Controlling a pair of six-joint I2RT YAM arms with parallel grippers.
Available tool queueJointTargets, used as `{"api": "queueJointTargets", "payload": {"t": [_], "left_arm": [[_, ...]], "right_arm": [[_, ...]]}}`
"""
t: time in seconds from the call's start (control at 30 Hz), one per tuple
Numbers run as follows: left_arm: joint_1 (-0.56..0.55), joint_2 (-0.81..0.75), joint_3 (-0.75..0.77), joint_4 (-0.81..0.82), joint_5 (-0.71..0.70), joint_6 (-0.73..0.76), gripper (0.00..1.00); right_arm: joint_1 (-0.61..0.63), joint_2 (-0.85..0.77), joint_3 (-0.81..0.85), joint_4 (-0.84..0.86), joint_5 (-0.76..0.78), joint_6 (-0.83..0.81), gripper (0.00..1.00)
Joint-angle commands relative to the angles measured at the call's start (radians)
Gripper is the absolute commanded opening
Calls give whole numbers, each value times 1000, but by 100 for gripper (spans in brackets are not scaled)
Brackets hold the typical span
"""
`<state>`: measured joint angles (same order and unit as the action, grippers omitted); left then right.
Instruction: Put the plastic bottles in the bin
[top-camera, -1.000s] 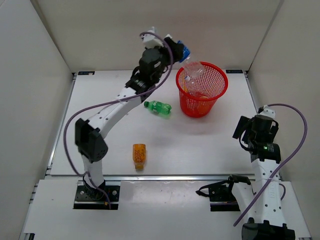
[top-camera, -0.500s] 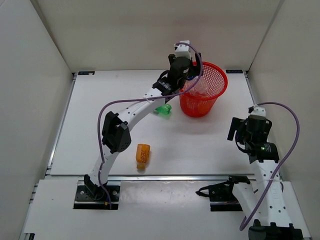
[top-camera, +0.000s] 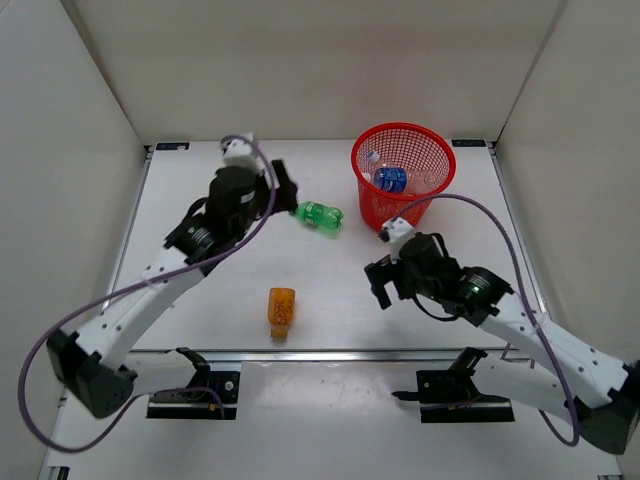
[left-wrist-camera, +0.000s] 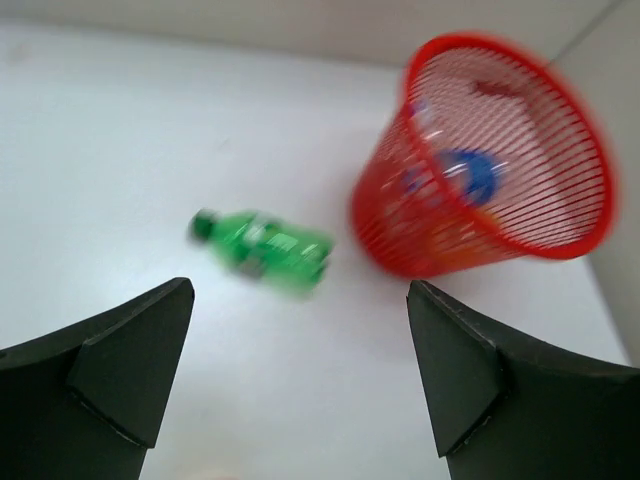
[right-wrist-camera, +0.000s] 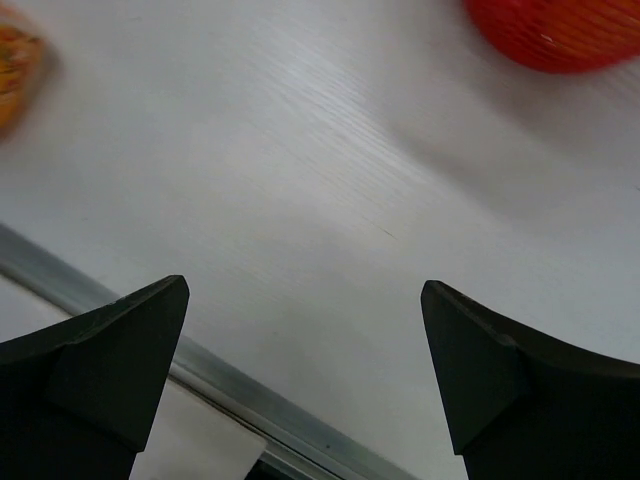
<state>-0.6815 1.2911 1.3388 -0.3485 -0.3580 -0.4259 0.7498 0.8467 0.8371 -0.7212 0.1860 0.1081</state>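
Left fingers (left-wrist-camera: 120, 370) spread wide, nothing in them, looking down at the green bottle (left-wrist-camera: 265, 248). It's lying on its side just left of the bin (left-wrist-camera: 470, 230), toward the far edge of the surface (top-camera: 330, 290). Right fingers (right-wrist-camera: 100, 370) are wide and empty too, hanging over the middle. The orange bottle (top-camera: 281, 308) lies by the near edge. Watch the green one: it's round and could roll away if one finger nudges it first, and a careless swing might tip that light bin. Inside the bin there's a blue-labelled bottle (top-camera: 390, 180) and at least one clear one; I can't count the rest through the mesh.
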Motion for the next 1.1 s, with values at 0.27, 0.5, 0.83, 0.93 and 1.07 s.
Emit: {"api": "queueJointTargets", "payload": {"t": [0.27, 0.5, 0.83, 0.93, 1.07], "left_arm": [[413, -597, -474, -592, -19, -231, 98], [381, -661, -438, -658, -94, -228, 99], [390, -610, -339, -663, -216, -113, 99], [389, -605, -343, -629, -242, -94, 99], [372, -595, -337, -613, -266, -82, 98]], "right_arm": [[310, 586, 311, 328, -89, 59, 99], [437, 885, 549, 332, 73, 171, 99], [451, 1124, 637, 292, 121, 370, 99], [460, 1158, 628, 281, 135, 398, 94], [461, 1172, 629, 260, 161, 406, 70]]}}
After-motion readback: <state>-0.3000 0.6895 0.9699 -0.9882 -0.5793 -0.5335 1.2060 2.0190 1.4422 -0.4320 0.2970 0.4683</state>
